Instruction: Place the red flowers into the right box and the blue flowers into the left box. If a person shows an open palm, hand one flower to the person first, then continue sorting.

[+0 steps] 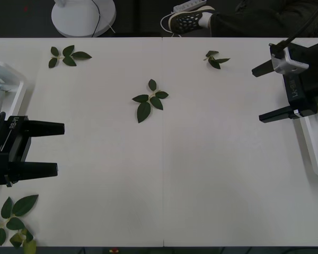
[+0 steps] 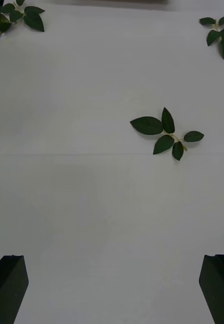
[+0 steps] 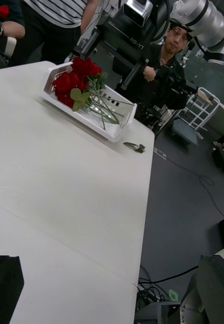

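Bare table [image 1: 201, 159] between both boxes; only flat leaf sprigs [image 1: 149, 100] lie scattered.

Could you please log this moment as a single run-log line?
left gripper: open, idle | right gripper: open, over right box | red flowers: boxed | table: loose leaf sprigs

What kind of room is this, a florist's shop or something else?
Probably a robotics lab, not a shop: a bare white table, another robot arm beyond the tray of red flowers, and cables on the floor.
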Motion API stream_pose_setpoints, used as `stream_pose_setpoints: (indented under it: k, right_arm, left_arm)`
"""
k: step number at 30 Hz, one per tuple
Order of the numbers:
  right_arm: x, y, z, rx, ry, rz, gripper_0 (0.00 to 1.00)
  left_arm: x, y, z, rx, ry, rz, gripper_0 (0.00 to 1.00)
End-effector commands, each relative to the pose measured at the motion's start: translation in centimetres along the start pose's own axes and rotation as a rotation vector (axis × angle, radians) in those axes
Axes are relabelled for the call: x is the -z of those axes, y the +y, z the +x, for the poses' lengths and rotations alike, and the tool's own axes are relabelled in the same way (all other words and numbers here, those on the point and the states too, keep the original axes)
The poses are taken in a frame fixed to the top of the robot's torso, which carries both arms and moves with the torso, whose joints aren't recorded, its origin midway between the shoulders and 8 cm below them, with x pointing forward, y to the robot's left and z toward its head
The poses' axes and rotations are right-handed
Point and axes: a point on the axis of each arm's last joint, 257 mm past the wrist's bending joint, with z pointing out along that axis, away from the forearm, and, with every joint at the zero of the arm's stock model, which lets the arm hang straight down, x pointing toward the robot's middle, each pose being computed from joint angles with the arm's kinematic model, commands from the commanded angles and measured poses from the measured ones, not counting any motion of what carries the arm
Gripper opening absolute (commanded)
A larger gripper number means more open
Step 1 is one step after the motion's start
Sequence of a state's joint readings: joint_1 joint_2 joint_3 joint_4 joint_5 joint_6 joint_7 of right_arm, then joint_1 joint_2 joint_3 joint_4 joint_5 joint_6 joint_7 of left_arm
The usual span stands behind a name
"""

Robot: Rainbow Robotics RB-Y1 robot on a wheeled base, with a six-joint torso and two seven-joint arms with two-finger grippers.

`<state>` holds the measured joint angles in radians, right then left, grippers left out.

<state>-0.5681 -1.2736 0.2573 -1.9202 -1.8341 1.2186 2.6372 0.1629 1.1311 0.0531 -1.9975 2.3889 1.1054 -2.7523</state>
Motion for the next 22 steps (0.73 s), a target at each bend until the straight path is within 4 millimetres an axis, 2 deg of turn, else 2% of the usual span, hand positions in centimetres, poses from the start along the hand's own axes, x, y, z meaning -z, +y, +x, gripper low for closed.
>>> stream_pose_setpoints:
  k: [1, 22]
  right_arm:
    - [-0.83, 0.25, 0.01, 0.010, -0.019, -0.014, 1.00]
    - [-1.35, -0.17, 0.33, -0.020, -0.040, -0.012, 1.00]
  left_arm:
    - [-0.33, 0.02, -1.58, 0.019, -0.028, 0.007, 1.00]
    - [-0.33, 0.02, -1.58, 0.019, -0.028, 0.007, 1.00]
